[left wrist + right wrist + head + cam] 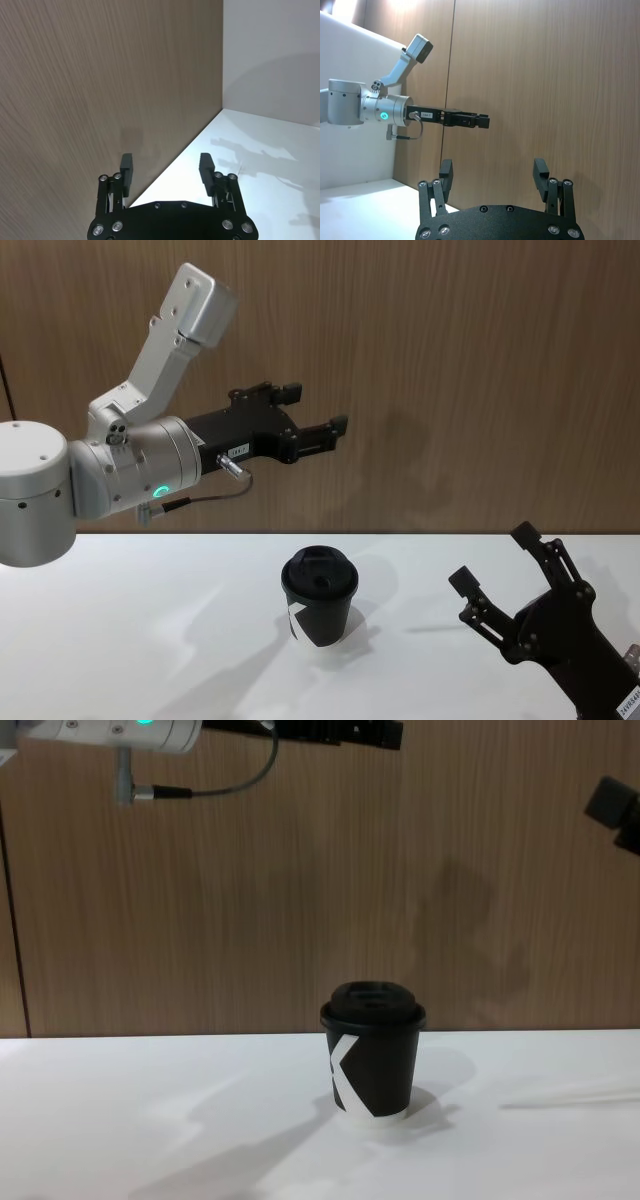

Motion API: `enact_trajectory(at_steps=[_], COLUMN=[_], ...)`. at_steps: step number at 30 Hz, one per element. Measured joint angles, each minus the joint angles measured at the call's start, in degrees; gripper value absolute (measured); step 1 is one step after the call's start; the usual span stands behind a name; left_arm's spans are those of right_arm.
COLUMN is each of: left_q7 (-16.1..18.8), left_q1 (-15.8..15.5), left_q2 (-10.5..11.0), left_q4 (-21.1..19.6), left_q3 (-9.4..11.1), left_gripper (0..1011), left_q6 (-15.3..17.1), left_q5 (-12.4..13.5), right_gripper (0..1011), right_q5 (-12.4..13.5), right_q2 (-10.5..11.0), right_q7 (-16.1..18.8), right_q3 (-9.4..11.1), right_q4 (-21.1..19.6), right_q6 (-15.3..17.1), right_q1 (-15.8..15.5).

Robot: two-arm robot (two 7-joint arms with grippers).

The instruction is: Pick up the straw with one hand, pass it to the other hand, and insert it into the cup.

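Fingers spread and empty on both grippers: left gripper (318, 412) high before the wood wall, right gripper (492, 558) low at the table's right. Straw (570, 1097) lies flat on the table, right of the upright lidded cup (319, 596). Judgement: right gripper is nearer, so drop it straight over the straw's middle, fingers straddling it crosswise.

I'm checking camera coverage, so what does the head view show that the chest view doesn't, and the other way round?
Head view over chest: the whole left hand, open and held high, and the open right hand, low on the right. Chest view over head: a thin pale strip, likely the straw, lying on the table right of the cup. Both: the lidded cup upright on the white table.
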Motion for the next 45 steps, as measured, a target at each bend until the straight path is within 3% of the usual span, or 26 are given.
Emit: enact_trajectory(at_steps=[8,36,45], left_q7=[0.00,0.14,2.81], left_q1=[0.00,0.30,3.71], left_q2=[0.00,0.00,-0.01], left_q4=[0.00,-0.05,-0.96], left_q3=[0.00,-0.03,-0.67], left_gripper=[1003,1003,1004], left_q6=[0.00,-0.05,-2.35], left_q5=[0.00,0.16,2.38], right_gripper=[1001,1001,1001], right_q5=[0.00,-0.11,-2.25], right_q2=[0.00,-0.01,-0.23], right_q7=[0.00,-0.27,-4.84], right_q3=[0.00,-0.06,-0.98], right_q4=[0.00,-0.01,-0.44], right_q6=[0.00,0.21,4.09], right_q1=[0.00,0.01,0.34])
